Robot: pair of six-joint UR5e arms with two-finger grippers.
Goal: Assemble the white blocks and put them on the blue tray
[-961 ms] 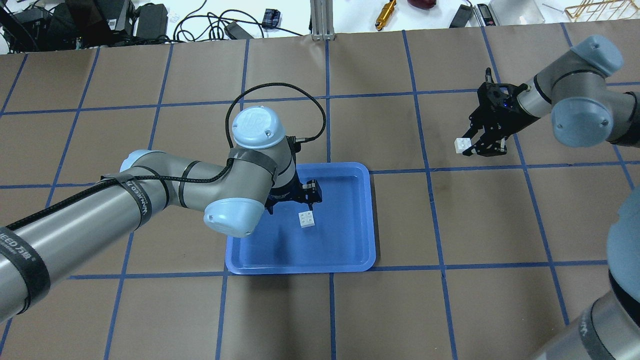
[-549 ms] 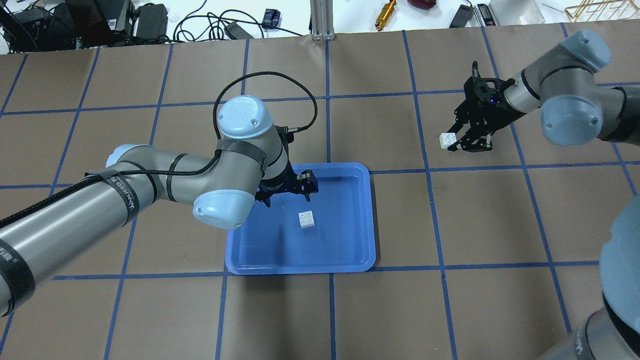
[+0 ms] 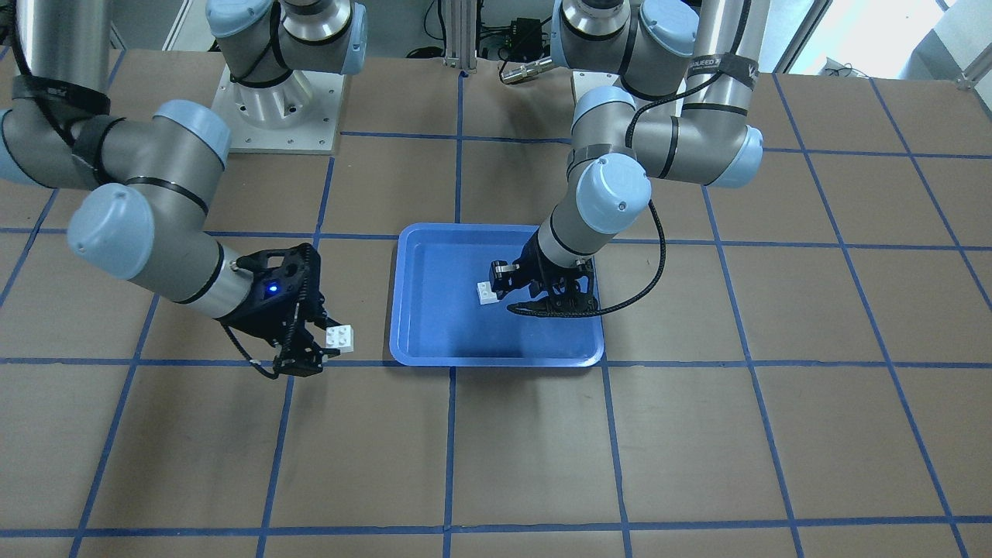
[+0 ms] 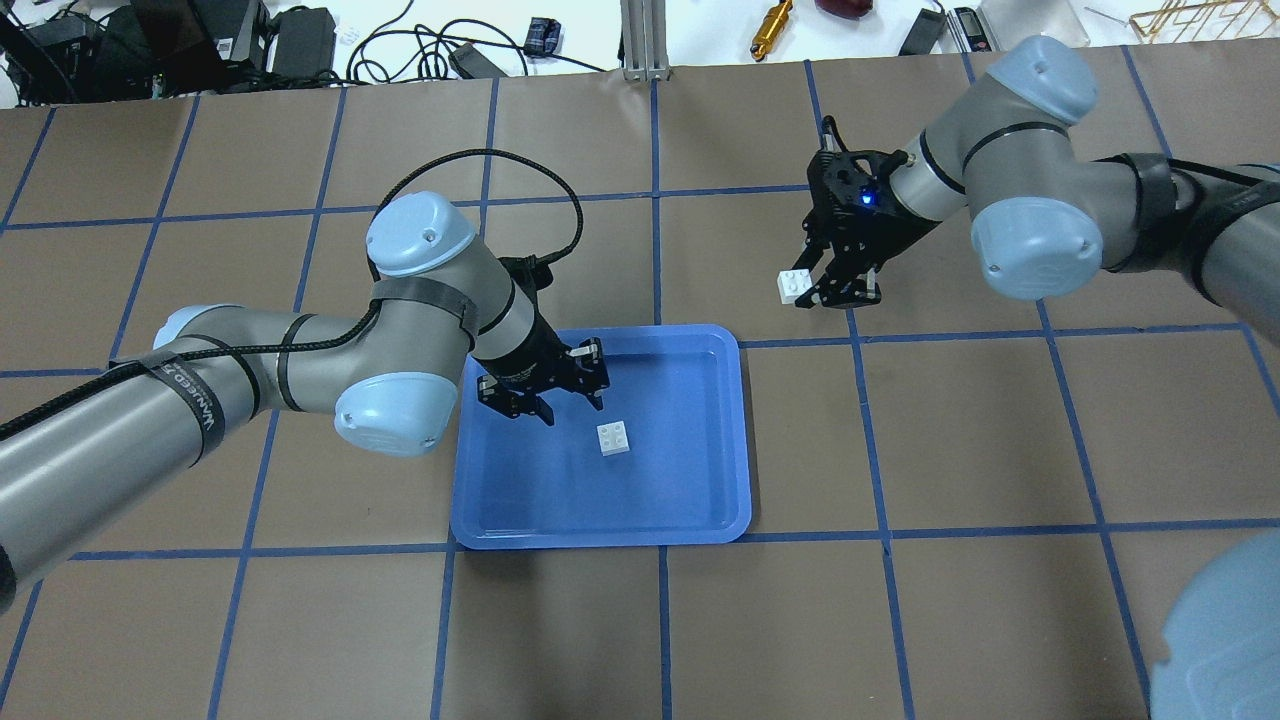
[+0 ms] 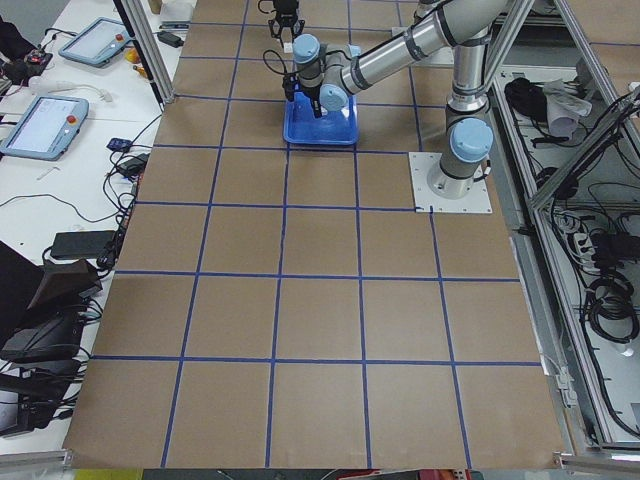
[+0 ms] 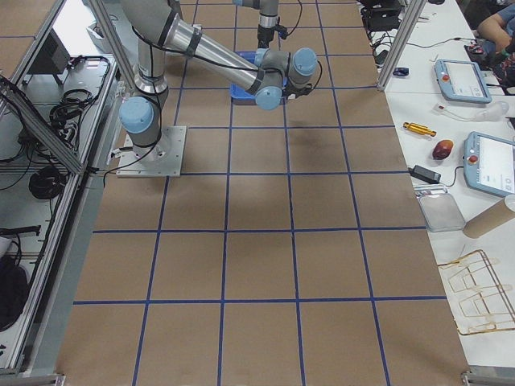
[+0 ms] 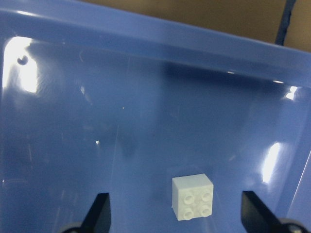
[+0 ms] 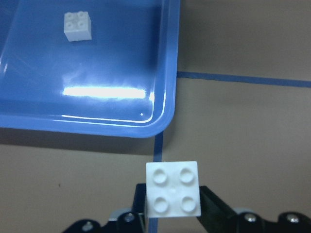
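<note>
The right gripper [image 4: 815,293] pinched one block [image 4: 793,287] above the table [image 4: 900,620], near the tray's [image 4: 690,480] far corner. The other block [image 4: 613,438] lay studs-up inside the tray, with the left gripper [image 4: 572,400] hanging open beside it. I'd line the corners up squarely before pressing down.

One fixed camera looks down on the counter [image 4: 900,620] from behind the robot; another faces it from across. Two high, distant end cameras look along it. The wrist cameras sit close: the left just over the blue tray [image 7: 121,121], the right beside it, behind the held white block [image 8: 173,188]. Four views share the tray's loose white block [image 4: 613,438].
</note>
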